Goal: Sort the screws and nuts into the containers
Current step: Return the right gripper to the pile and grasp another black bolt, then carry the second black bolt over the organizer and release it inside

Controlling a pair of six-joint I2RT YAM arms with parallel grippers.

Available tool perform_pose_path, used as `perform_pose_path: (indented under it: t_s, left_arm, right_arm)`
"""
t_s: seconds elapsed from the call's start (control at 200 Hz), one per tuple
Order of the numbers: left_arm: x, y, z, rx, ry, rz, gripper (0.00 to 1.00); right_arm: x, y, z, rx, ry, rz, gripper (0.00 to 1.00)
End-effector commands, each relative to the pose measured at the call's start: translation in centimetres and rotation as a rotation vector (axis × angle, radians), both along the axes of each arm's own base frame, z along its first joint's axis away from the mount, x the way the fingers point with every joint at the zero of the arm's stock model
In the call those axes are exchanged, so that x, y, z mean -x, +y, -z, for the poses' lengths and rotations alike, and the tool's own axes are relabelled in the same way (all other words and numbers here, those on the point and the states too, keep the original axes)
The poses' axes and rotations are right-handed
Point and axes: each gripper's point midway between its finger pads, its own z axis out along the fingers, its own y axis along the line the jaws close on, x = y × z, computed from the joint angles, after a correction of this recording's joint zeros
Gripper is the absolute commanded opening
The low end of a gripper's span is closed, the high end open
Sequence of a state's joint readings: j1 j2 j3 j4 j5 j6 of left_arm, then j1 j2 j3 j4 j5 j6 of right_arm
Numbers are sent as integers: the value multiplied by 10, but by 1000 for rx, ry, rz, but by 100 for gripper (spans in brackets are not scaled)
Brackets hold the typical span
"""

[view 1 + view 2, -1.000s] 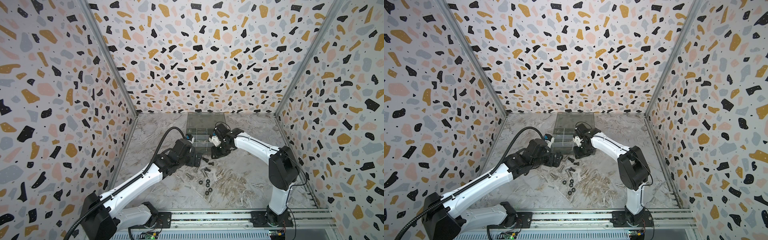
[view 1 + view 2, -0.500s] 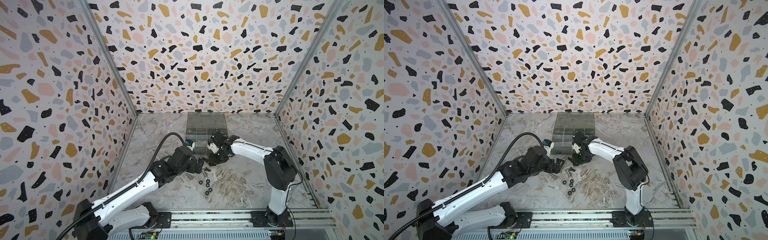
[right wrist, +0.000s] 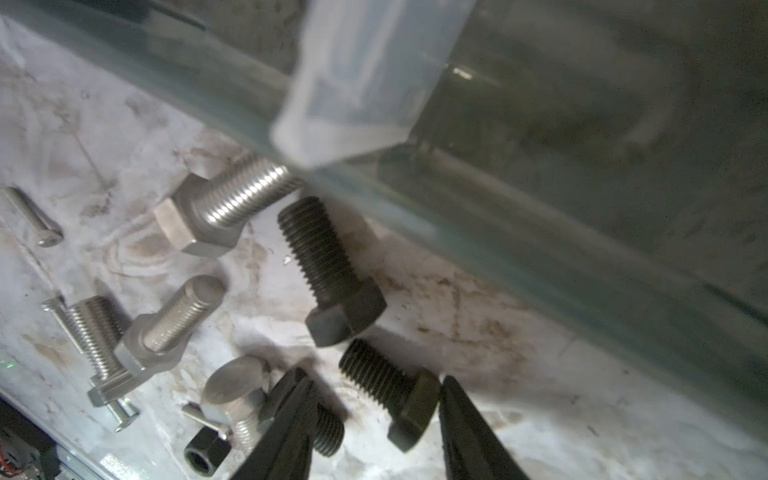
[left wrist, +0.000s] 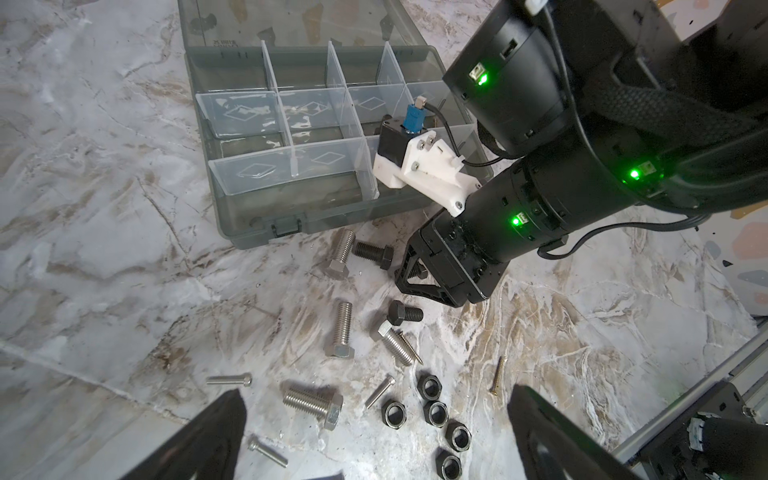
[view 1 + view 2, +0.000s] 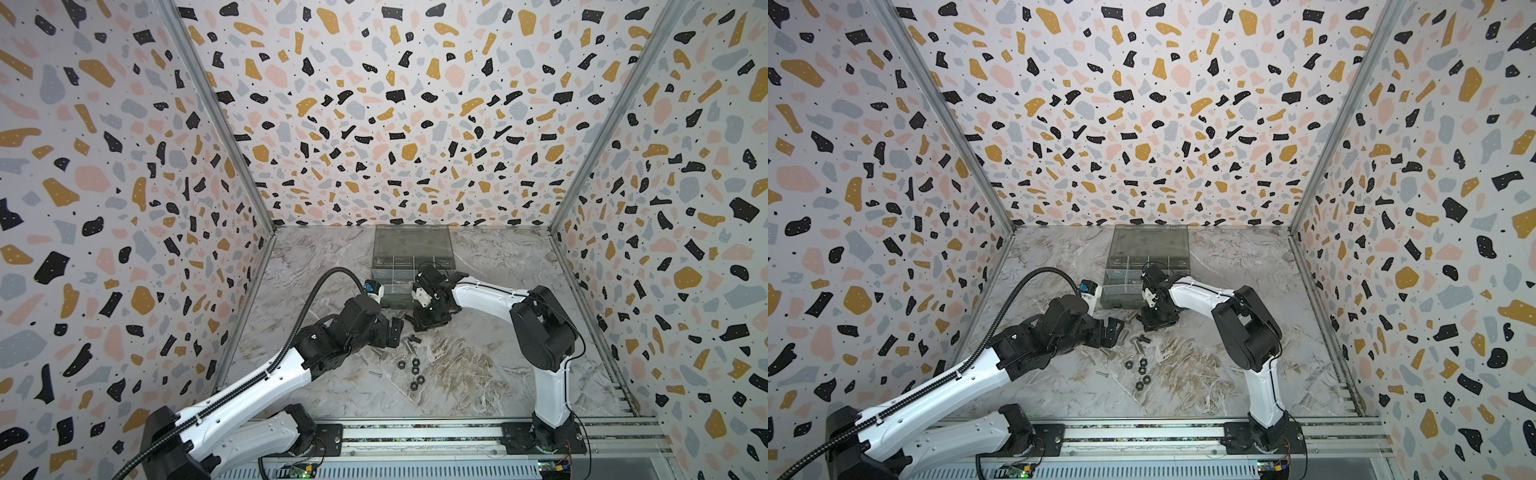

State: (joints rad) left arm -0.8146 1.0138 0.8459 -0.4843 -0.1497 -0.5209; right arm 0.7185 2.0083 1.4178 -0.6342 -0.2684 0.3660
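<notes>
Change: right tool (image 3: 377, 384), lowered from containers (image 4: 249, 216), now straddles black screw (image 3: 392, 401).

The left arm (image 5: 249, 386) stretches high toward the organiser box (image 5: 409, 245), and the left gripper (image 5: 395, 330) hangs just short of the box's front wall with its jaws spread wide. The right arm (image 5: 490, 293) folds at the elbow and reaches along that same wall. Its wrist is bent down, and the right gripper (image 5: 430, 320) points downward with its jaws partly apart.
</notes>
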Motion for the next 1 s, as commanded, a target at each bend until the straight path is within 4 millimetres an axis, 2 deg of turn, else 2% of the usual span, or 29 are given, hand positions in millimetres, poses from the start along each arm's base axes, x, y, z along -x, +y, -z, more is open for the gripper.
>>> perform_pose_path:
  t_s: [0.0,0.305,0.561,0.991]
  left_arm:
    - [1,4,-2,-15,-15,-5,100]
    - [2,8,1,-42,-20,3,100]
    - [3,11,4,-55,-27,6,100]
    - [7,13,6,-46,-29,10,100]
  right_arm:
    - [-2,5,-2,8,-1,11,49]
    - [-2,-2,11,122,-5,-2,39]
    - [14,-2,13,160,-9,-38,48]
    - [28,-12,14,210,-24,-48,48]
